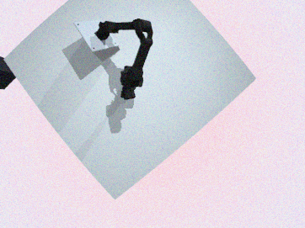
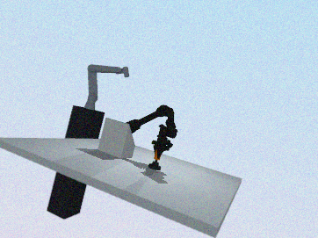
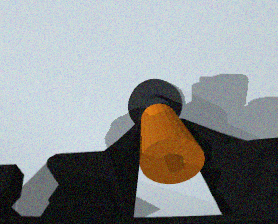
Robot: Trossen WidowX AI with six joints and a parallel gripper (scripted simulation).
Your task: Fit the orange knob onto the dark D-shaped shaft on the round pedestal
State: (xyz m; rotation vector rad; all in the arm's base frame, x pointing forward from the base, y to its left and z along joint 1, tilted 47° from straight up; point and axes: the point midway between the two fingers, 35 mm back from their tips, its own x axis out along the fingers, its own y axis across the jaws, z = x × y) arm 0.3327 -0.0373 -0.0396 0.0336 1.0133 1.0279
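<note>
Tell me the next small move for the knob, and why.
Probably a slight twist while pressing down. The end effector holds the orange knob with its far end at the dark round pedestal, apparently not seated; the shaft is hidden, so its flat side must be found by feel.
</note>
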